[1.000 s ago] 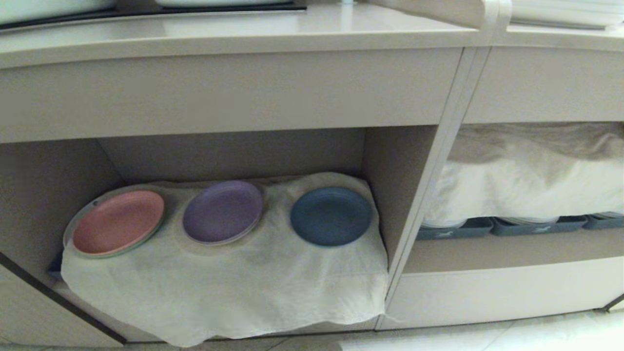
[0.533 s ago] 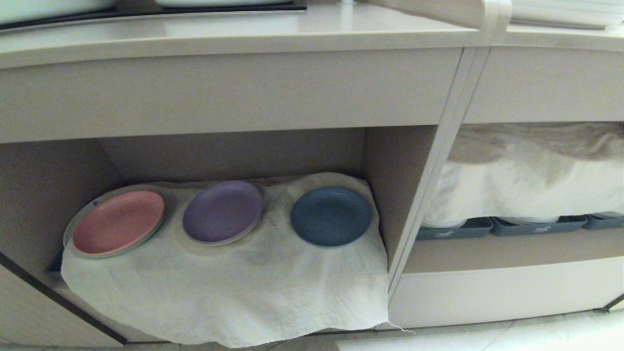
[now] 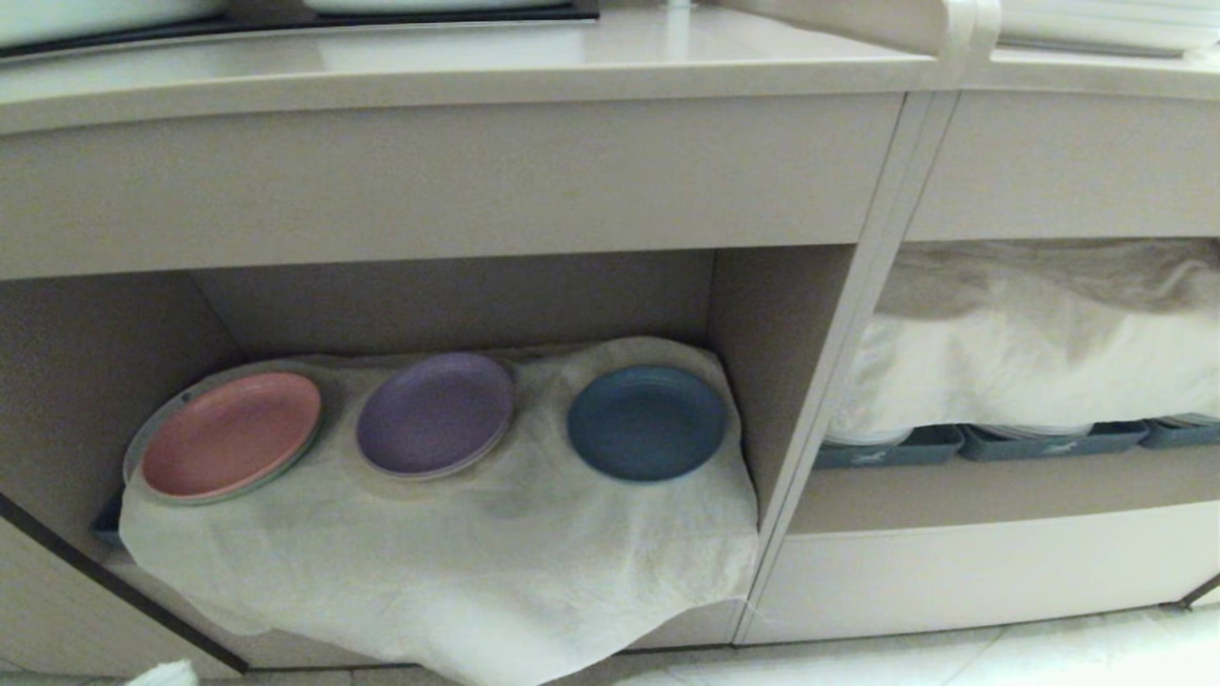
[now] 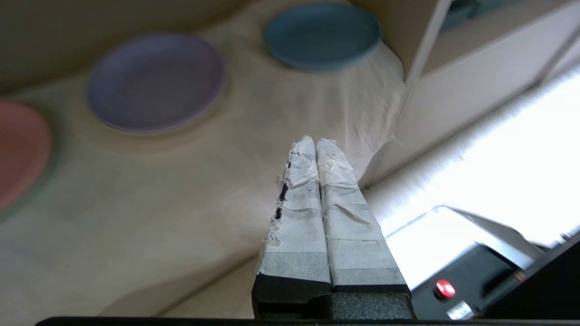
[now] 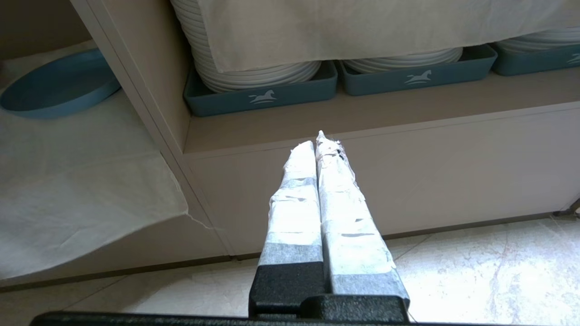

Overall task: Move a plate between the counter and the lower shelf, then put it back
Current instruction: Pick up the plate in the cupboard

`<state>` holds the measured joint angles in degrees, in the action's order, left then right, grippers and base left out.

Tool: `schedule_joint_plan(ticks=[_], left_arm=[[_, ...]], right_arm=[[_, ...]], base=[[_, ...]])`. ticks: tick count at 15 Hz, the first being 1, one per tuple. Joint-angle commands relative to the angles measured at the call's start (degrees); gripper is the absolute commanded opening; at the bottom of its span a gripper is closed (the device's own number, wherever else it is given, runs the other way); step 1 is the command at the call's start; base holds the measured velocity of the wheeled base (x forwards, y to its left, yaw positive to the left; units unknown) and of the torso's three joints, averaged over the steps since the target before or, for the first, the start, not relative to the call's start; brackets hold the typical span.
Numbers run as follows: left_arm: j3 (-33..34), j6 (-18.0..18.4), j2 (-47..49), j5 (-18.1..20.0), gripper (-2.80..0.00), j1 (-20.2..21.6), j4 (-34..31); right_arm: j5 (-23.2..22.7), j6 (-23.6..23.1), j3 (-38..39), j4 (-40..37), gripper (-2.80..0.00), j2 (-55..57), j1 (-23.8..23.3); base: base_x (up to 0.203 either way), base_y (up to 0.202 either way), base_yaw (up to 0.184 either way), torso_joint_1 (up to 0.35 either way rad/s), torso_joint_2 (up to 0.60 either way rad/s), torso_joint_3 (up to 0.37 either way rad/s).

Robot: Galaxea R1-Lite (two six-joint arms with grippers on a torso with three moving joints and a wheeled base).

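The left gripper [image 4: 316, 141] is hanging in front of the lower shelf [image 3: 457, 305] with its taped fingers [image 4: 335, 190] pressed flat together and nothing between them; its tips are pointing over the rumpled white cloth [image 3: 448, 562] that is lining the compartment and spilling over its front edge. In the head view only a small white shape is showing at the bottom edge, possibly that gripper's tip, though too little is visible to be sure. The right gripper [image 5: 317, 145] is sitting low before the neighbouring cabinet, fingers likewise closed on nothing, facing the grey-blue trays [image 5: 260, 97] of stacked white plates [image 5: 253, 72] (each tray is bearing a small horse mark).

The plate [image 3: 648, 422] is lying flat on the cloth at the right end of the lower shelf, near the compartment's side wall. Beside it, toward the robot's left, a purple plate [image 3: 436, 413] and then a pink plate [image 3: 229, 434] are resting in a row, all apart from one another. The counter [image 3: 457, 71] is running above the shelf.
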<state>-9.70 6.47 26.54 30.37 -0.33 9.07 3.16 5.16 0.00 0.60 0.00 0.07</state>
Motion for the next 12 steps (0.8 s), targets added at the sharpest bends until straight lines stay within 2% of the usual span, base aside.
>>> schedule_joint_plan(ticks=[1,4,8,12], left_arm=[[0.2,0.2,6.8,1.8,-2.80,-0.1,0.4],[1.8,0.4,10.3,2.9,-2.80,-0.2,1.0],[3.0,0.6,16.9,2.9,-2.80,-1.3,5.1],[2.7,4.1,25.9,2.5,-2.80,-3.8,9.7]], right_arm=[[0.0,0.1,0.0,0.0,-2.80,0.0,0.0],[0.0,0.0,0.0,0.0,-2.80,0.0,0.0],[0.0,0.0,0.0,0.0,-2.80,0.0,0.0],[0.0,0.0,0.0,0.0,-2.80,0.0,0.0]], base=[[0.000,0.000,0.000,0.000,0.00,0.000],[0.000,0.000,0.000,0.000,0.00,0.000],[0.000,0.000,0.000,0.000,0.00,0.000],[0.000,0.000,0.000,0.000,0.00,0.000]])
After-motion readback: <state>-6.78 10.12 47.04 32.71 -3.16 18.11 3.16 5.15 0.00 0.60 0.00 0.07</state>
